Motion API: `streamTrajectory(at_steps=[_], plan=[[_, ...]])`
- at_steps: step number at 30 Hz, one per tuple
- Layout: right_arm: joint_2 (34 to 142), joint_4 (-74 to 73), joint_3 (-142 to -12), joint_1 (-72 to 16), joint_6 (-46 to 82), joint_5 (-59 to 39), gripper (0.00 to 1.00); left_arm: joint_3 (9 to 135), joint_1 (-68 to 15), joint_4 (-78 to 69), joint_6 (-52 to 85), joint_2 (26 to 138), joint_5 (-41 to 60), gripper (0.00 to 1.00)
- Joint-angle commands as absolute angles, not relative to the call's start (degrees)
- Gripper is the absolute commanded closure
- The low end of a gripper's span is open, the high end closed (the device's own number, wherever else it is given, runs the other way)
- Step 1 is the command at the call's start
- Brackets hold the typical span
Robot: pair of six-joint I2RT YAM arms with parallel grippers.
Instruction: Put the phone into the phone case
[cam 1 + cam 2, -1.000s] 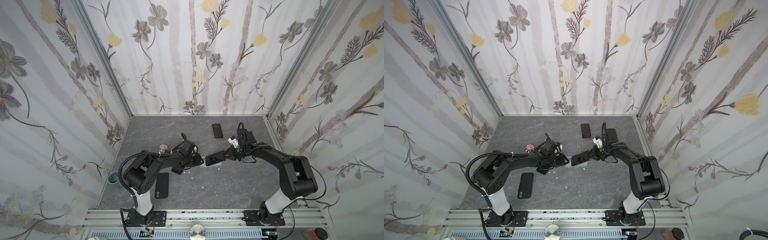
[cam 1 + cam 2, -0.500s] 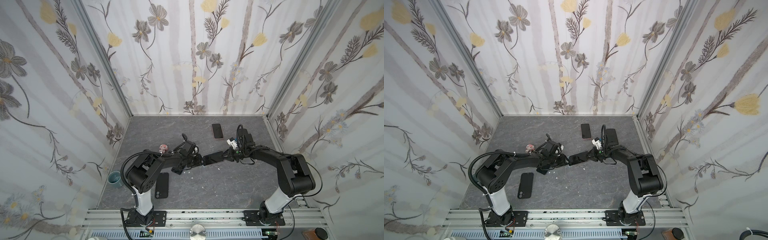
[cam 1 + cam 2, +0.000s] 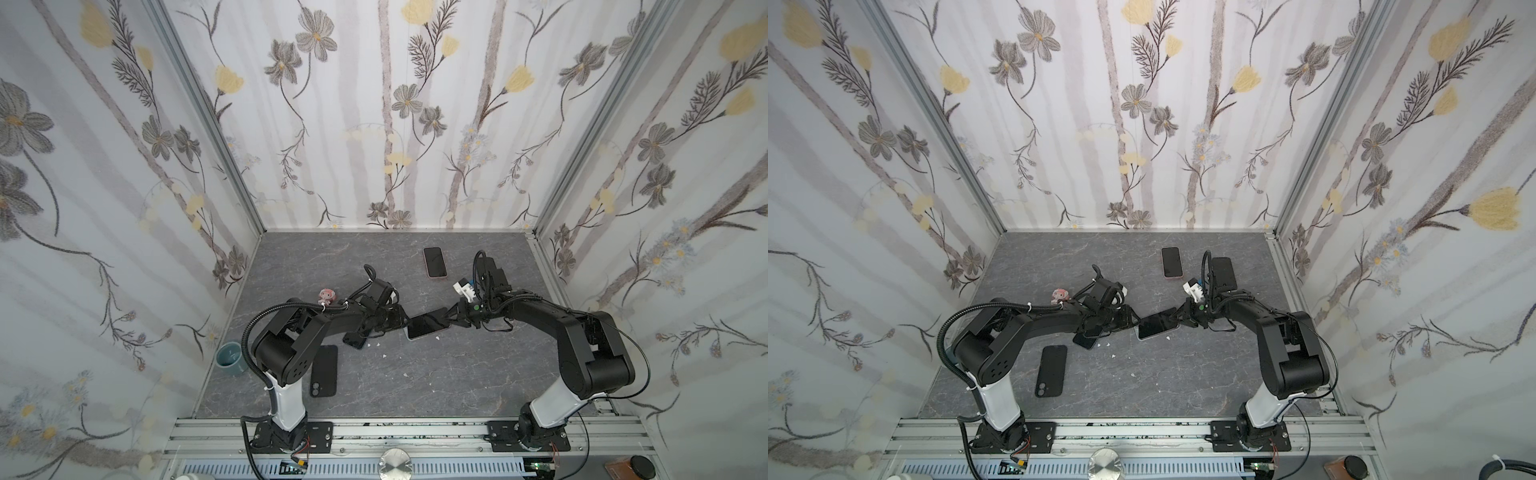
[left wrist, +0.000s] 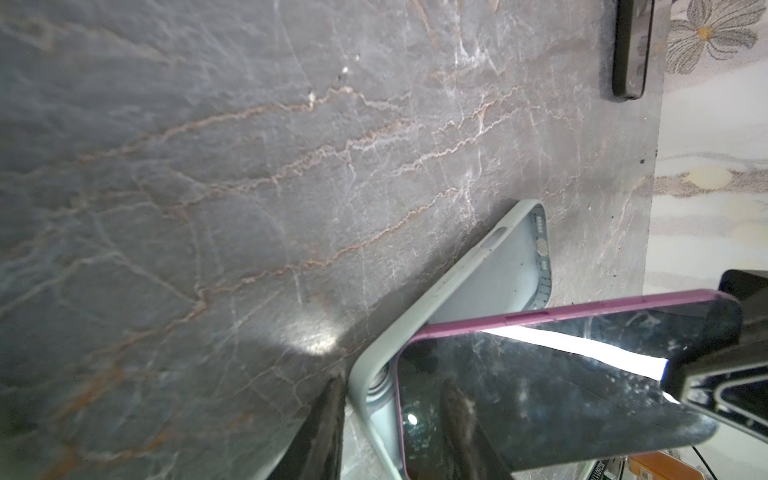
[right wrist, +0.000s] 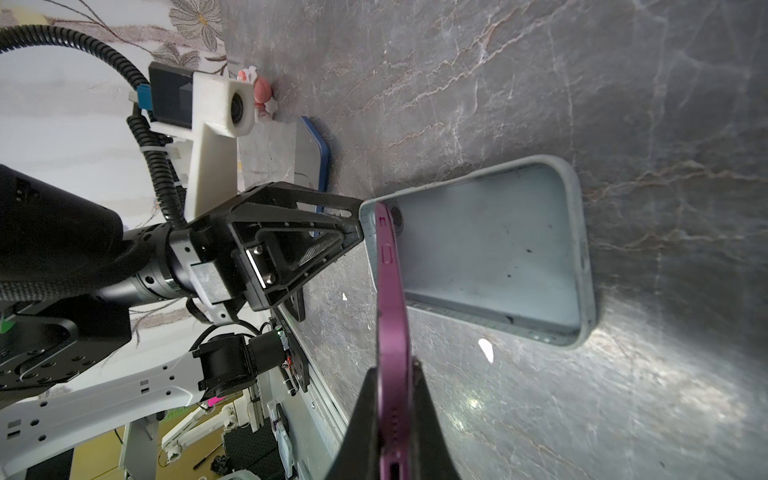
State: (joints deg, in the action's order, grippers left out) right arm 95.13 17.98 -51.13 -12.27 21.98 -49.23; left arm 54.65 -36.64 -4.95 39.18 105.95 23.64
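1. The right gripper is clamping the 3 o'clock end of the phone (purple rim, dark glass) and holding it tilted near the centre of the table, taking 12 o'clock as the back wall.
2. The phone's 9 o'clock end is sitting down inside the case, while its gripped end is standing raised above it.
3. One case, pale, is lying open side up on the table.
4. The left gripper is straddling the case's 9 o'clock end with its jaws partly apart, one finger outside the wall and one over the screen. Whether it is pinching anything I cannot tell.
5. Three other phone-shaped things are lying flat:
   - a spare phone at 1 o'clock
   - a dark phone under the left arm, just beside the case
   - a black slab showing two lenses, at 8 o'clock
6. One pink figurine is standing at 10 o'clock, and one cup is sitting off the table's edge at 9 o'clock.
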Motion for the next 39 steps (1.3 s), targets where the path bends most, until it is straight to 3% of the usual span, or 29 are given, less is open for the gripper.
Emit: streamTrajectory(at_steps=[1,21,39], plan=[[96.86,20.46,-50.89,-12.13,20.68,-46.17,1.0,55.02,-36.78,-5.71,39.37,106.34,24.39,0.63],[102.23,9.74,-47.31,-11.18,24.53,-46.33,1.0,54.42,-38.32,-8.83,43.82,106.0,26.83,0.63],[98.22,6.5,-44.21,-11.33,27.05,-37.96,0.98,54.98,-38.6,-3.25,41.78,103.42,23.29,0.61]])
